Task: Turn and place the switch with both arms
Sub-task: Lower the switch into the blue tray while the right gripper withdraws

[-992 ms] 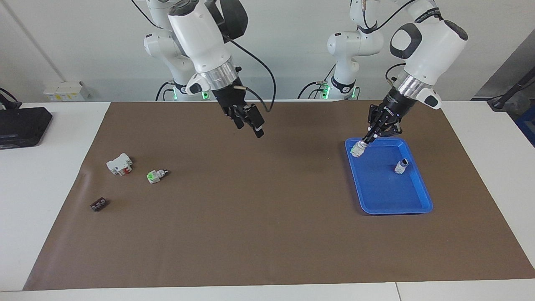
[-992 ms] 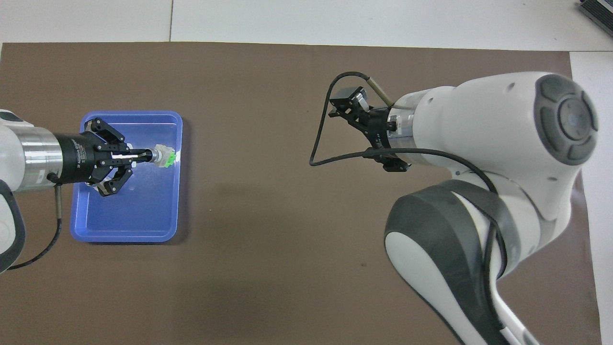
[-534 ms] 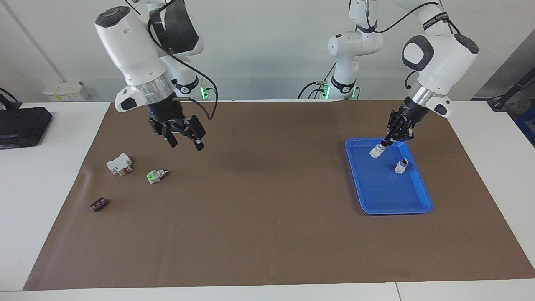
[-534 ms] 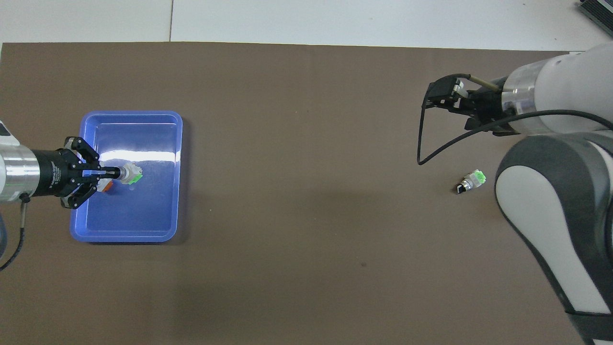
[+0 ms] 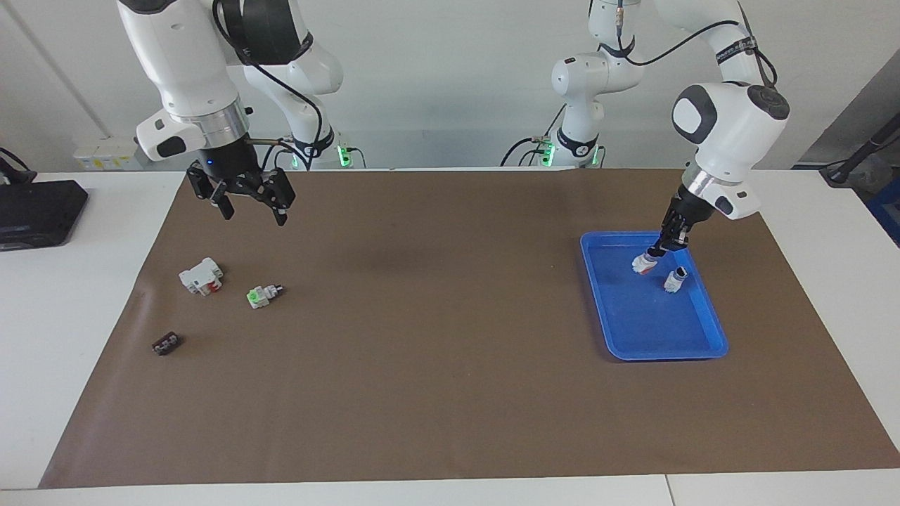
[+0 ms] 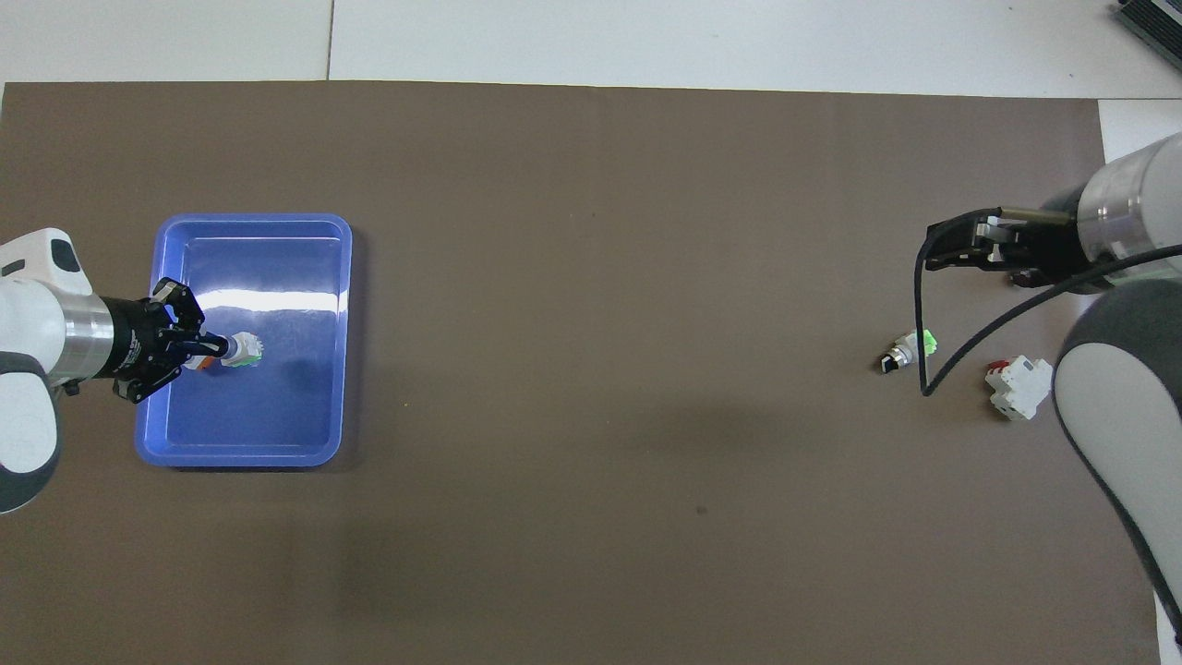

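Observation:
A white-grey switch (image 5: pixel 643 263) (image 6: pixel 246 350) with a green side hangs low over the blue tray (image 5: pixel 668 353) (image 6: pixel 242 456). My left gripper (image 5: pixel 663 247) (image 6: pixel 218 348) is shut on its cylindrical end. Whether it touches the tray floor I cannot tell. A second switch (image 5: pixel 675 279) stands in the tray beside it; the overhead view mostly hides it under the gripper. A third switch (image 5: pixel 261 294) (image 6: pixel 910 350) lies on the brown mat at the right arm's end. My right gripper (image 5: pixel 254 212) (image 6: pixel 962 251) hangs open and empty above the mat, farther from the robots than that switch.
A white-and-red block (image 5: pixel 201 275) (image 6: pixel 1019 388) lies beside the loose switch. A small black strip (image 5: pixel 166 344) lies farther from the robots. A black device (image 5: pixel 35 211) sits on the white table off the mat's edge.
The right arm swung from over the mat's middle to its own end, gripper still open. The left gripper carried its switch from the tray's edge inward and lower, next to the standing switch.

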Controlling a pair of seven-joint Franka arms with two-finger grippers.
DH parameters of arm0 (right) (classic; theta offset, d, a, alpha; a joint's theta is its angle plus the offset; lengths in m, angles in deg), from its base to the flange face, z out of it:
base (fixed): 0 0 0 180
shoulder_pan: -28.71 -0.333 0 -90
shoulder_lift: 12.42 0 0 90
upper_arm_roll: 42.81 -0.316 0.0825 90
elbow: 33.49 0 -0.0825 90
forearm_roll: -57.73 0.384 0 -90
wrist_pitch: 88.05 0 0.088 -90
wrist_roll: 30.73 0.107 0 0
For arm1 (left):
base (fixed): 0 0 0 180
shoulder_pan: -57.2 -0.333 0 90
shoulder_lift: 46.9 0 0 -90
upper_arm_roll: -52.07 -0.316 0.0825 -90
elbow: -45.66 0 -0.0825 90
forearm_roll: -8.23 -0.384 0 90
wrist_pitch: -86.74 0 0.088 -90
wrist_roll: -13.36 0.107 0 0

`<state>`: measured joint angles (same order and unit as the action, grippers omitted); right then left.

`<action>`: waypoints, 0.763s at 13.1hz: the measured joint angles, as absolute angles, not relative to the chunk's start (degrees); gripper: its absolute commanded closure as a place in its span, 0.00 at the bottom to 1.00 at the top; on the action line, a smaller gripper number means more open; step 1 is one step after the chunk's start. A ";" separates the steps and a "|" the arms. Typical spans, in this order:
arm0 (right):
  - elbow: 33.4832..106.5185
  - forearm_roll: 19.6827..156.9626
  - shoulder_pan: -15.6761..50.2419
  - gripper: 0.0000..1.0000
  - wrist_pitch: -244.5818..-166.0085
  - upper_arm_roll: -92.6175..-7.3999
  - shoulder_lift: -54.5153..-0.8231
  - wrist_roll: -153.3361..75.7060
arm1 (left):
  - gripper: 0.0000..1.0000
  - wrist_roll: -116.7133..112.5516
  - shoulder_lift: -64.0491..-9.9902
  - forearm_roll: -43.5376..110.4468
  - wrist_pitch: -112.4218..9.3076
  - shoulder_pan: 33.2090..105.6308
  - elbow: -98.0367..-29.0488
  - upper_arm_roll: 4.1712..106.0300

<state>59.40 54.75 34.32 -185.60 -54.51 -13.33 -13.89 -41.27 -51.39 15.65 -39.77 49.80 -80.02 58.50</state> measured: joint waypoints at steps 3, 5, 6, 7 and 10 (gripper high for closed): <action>59.28 54.50 30.05 0.00 -182.56 -48.36 -12.49 -14.50 | 1.00 -39.54 -49.70 14.36 -42.09 49.80 -80.96 58.58; 59.22 54.60 26.08 0.00 -179.85 -42.61 -11.67 -15.04 | 1.00 -37.91 -48.97 14.17 -44.22 49.80 -81.61 58.58; 59.21 54.69 25.65 0.00 -179.11 -41.59 -11.37 -15.26 | 1.00 -37.25 -48.67 14.16 -45.28 49.80 -81.98 58.58; 59.20 54.73 25.63 0.00 -178.91 -41.34 -11.25 -15.29 | 1.00 -36.75 -48.34 14.14 -46.53 49.79 -82.36 58.56; 57.71 55.17 25.31 0.00 -175.19 -41.37 -11.28 -15.29 | 0.68 -33.23 -47.72 14.12 -47.88 49.61 -82.48 58.54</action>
<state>57.71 55.17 25.31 -175.19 -41.37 -11.28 -15.29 -33.23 -47.72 14.12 -47.88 49.61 -82.48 58.54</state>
